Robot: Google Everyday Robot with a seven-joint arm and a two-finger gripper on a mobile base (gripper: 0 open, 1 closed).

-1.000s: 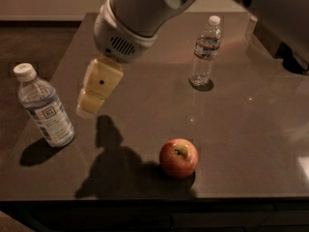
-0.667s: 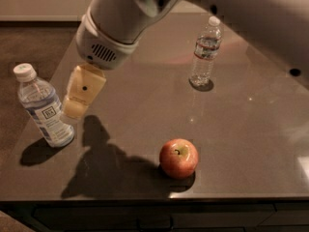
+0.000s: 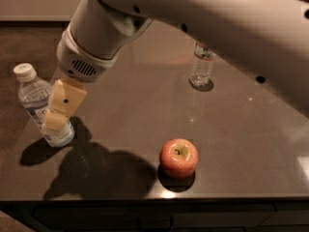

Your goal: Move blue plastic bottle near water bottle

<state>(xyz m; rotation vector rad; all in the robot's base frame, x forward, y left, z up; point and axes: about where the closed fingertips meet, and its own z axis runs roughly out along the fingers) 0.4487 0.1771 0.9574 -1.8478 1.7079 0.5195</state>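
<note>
The blue plastic bottle [image 3: 32,94] stands at the left edge of the dark table [image 3: 241,144]; it has a white cap and a pale blue-and-white label. My gripper [image 3: 54,121] hangs from the big white arm [image 3: 193,18] and is well above the table, in front of this bottle's right side in the view, covering part of its label. The water bottle [image 3: 200,67], slim and clear, stands at the back middle of the table, far to the right of the gripper. Its cap and neck are hidden behind my arm.
A red apple [image 3: 178,157] sits near the table's front edge, right of middle. The arm's shadow [image 3: 96,173] falls on the front left of the table. The floor lies beyond the left edge.
My gripper has moved left and down across the table, from beside the blue plastic bottle to in front of its right side in the view, still well above the table. The bottles and the apple have not moved.
</note>
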